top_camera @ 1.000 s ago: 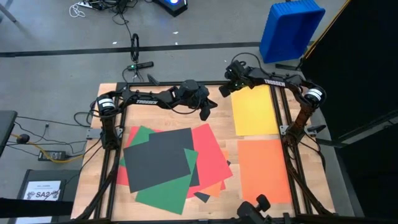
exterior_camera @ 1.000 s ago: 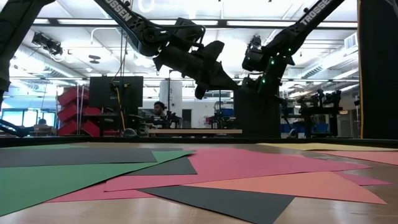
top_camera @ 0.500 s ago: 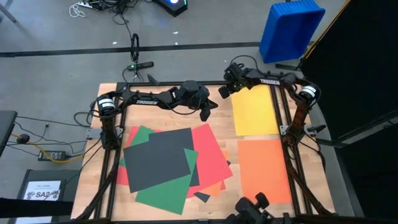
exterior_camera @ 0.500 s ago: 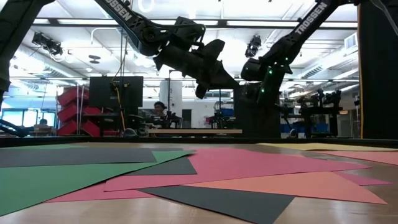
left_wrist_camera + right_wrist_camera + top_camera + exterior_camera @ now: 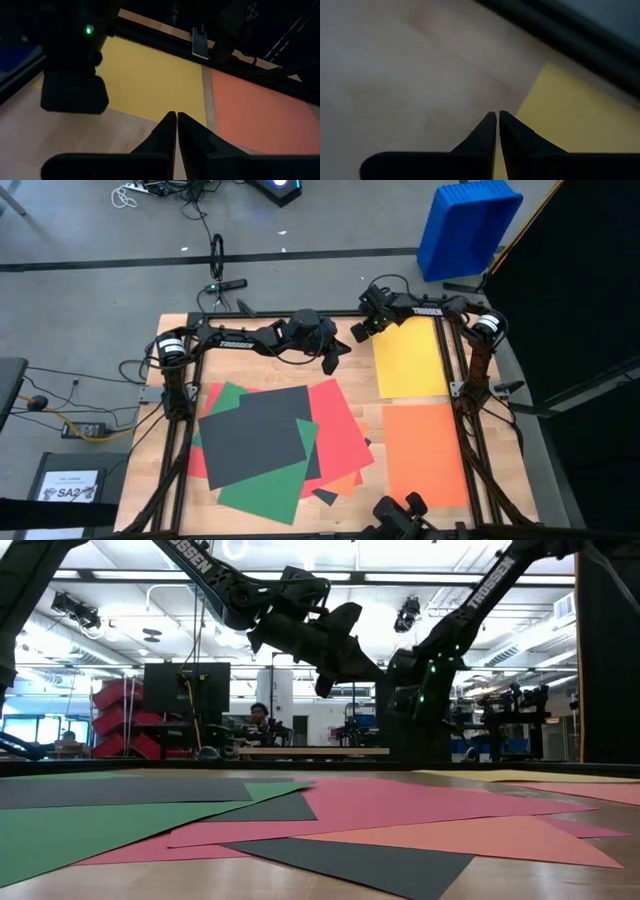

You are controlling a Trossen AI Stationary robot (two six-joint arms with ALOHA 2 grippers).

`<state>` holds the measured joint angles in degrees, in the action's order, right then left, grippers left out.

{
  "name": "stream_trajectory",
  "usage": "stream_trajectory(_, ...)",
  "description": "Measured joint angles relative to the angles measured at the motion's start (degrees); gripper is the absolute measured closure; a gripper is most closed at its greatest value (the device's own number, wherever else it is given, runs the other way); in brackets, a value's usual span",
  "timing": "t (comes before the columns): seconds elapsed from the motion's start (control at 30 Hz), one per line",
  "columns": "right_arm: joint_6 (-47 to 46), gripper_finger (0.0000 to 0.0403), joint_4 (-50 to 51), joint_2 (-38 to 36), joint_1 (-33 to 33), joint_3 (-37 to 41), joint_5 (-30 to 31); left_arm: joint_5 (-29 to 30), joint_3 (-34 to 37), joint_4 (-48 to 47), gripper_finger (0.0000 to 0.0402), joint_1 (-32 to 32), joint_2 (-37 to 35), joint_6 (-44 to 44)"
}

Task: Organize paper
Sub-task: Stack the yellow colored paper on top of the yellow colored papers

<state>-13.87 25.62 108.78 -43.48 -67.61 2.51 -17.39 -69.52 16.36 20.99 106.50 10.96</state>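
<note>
Right now, both your grippers are pressed fully closed with nothing between the fingers. Your left gripper (image 5: pixel 333 358) hangs above the bare wood near the far middle of the table (image 5: pixel 358 372), just beyond the far edge of the mixed pile; in its wrist view the two fingertips (image 5: pixel 176 131) meet in a thin seam. Your right gripper (image 5: pixel 357 332) sits at the far edge, just beside the far-left corner of the yellow sheet (image 5: pixel 410 358), and its wrist view shows the closed tips (image 5: pixel 497 131) over wood with the yellow corner beside them.

The paper lies in three places. The yellow sheet is flat on the right side, far half. The orange sheet (image 5: pixel 424 452) lies flat just nearer than it, apart by a strip of wood. On the left, the pile overlaps loosely: a dark grey sheet (image 5: pixel 252 434) on top, green sheets (image 5: pixel 265 485) under it, a red sheet (image 5: pixel 340 425) spreading toward the middle, with a bit of orange and another dark piece poking out at the near edge.
</note>
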Motion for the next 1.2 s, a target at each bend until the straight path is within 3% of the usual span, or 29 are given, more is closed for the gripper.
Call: stream_trajectory(1.2, -2.0, 0.0403, 2.9, 1.2, -1.4, -0.1, 2.5, -0.2, 0.0, 0.0, 0.0402, -0.1, 0.0, -0.2)
